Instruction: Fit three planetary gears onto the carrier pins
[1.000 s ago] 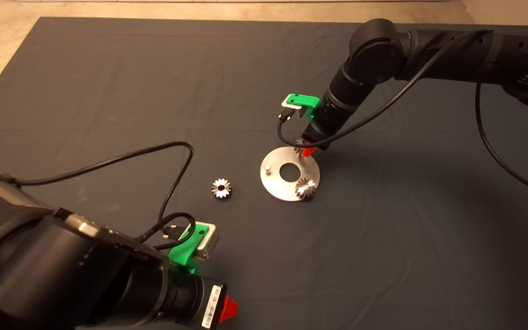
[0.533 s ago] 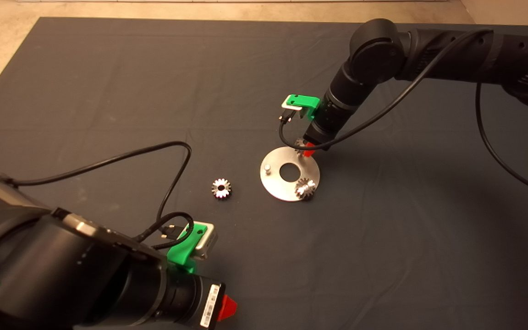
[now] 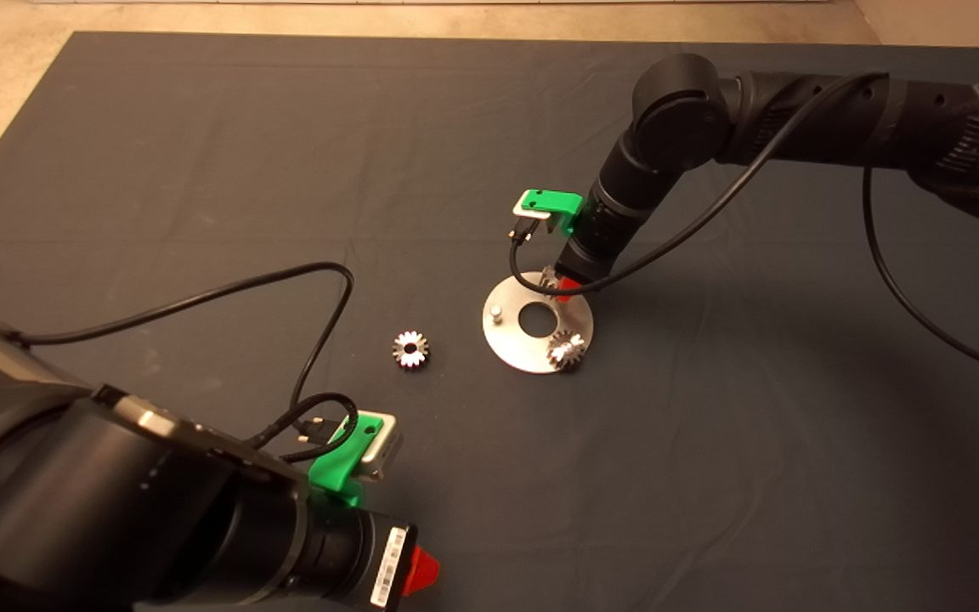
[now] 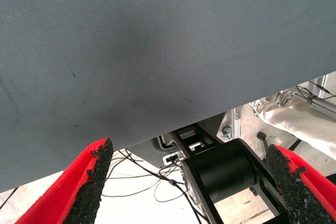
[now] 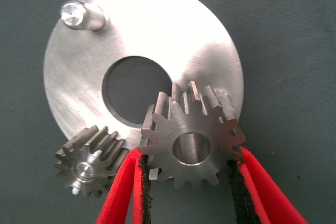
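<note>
One gear (image 3: 567,350) sat on its peg, the right end effector (image 5: 190,174) gripped a second gear (image 5: 191,141) above the disc (image 5: 73,72), a third (image 3: 410,349) lay loose mid-counter, and the left end effector (image 4: 191,184) waited open by the near-left corner.

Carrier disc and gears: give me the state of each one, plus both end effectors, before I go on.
Carrier disc: flat on the mat.
Seated gear: on its pin.
Held gear: clamped above the disc, bore off its pin, not seated.
Loose gear: flat on the mat, apart from the disc.
Bare pin: upright, no gear.
Right end effector: shut on the held gear.
Left end effector: open, parked at the mat's near edge.
</note>
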Robot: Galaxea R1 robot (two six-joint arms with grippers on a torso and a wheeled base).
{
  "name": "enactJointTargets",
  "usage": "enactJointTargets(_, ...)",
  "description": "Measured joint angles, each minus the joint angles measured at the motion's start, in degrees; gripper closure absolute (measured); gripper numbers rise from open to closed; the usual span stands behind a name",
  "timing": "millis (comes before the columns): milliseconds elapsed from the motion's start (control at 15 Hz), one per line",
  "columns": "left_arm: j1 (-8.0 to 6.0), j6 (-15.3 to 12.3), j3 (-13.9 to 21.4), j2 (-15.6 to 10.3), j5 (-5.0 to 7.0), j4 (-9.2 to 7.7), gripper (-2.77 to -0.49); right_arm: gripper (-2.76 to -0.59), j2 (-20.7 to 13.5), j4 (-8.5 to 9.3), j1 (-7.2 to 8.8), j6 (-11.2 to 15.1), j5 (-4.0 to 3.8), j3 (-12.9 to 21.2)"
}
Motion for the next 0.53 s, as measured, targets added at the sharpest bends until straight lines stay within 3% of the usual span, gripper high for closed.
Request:
enactJointTargets(267, 0.01, 0.0, 0.0, 0.0, 0.0, -0.01, -2.07, -0.81, 0.1, -0.17, 0.0, -1.7, -0.07, -3.0)
enactJointTargets(533, 0.01, 0.0, 0.0, 0.0, 0.0, 0.0, -2.07, -0.81, 0.1, -0.23, 0.0, -1.8, -0.07, -3.2)
